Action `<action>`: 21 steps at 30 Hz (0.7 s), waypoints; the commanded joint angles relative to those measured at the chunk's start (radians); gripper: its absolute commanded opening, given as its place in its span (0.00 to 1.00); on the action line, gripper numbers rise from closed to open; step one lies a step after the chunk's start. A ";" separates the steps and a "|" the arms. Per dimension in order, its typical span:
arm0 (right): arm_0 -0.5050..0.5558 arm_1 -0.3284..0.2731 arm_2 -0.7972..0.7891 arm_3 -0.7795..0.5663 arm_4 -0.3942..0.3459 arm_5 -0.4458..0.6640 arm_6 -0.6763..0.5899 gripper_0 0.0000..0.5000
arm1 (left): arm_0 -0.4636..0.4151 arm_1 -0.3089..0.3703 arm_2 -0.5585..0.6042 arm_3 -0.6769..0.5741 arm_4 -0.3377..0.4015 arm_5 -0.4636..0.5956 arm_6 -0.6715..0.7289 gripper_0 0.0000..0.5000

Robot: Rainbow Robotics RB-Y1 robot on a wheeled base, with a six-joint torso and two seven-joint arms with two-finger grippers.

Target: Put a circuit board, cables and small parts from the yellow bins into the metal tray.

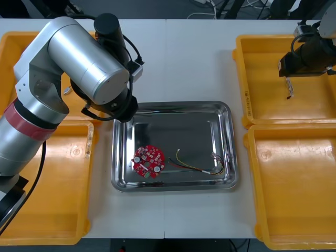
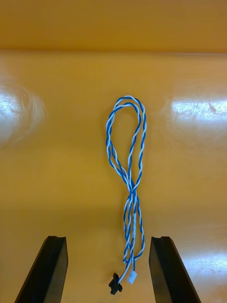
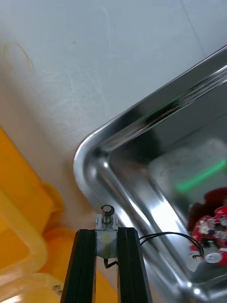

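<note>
Table [image 1: 184,58]: is carrying two yellow bins at each side and the tray between them.
Left arm [image 1: 79,58]: is reaching across from the left bins and is hanging over the tray's far left corner.
Far right yellow bin [image 1: 262,79]: is holding the twisted blue and white cable [image 2: 126,180], which is lying in a long loop on its floor.
Metal tray [image 1: 178,131]: is already holding the round red circuit board [image 1: 148,160] and, beside it, the red and yellow cable [image 1: 197,167].
Right gripper [image 2: 108,239]: is hovering low in the far right bin, fingers spread wide and gripping nothing, with the cable's connector end lying between them.
Left gripper [image 3: 107,232]: is pinching a small metal part [image 3: 107,222], fingers nearly together, a thin black lead trailing from it, right above the tray's corner rim [image 3: 94,151].
Doing it well, left: it should be carrying the part inward past the rim and sinking low before letting go, clear of the board, so nothing bounces out.
Doing it well, right: it should be dropping straight down and closing on the twisted strands, not the loose connectors.
</note>
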 commanded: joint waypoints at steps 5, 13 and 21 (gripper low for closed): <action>-0.087 0.005 -0.029 0.083 0.012 -0.060 0.025 1.00 | 0.023 -0.030 -0.062 -0.024 0.013 -0.071 0.096 0.00; -0.124 0.003 -0.066 0.172 0.035 -0.102 0.057 1.00 | 0.050 -0.030 -0.117 0.029 0.027 -0.168 0.110 0.00; -0.124 -0.015 -0.074 0.207 0.043 -0.139 0.091 1.00 | 0.052 -0.035 -0.149 0.103 0.041 -0.248 0.113 0.00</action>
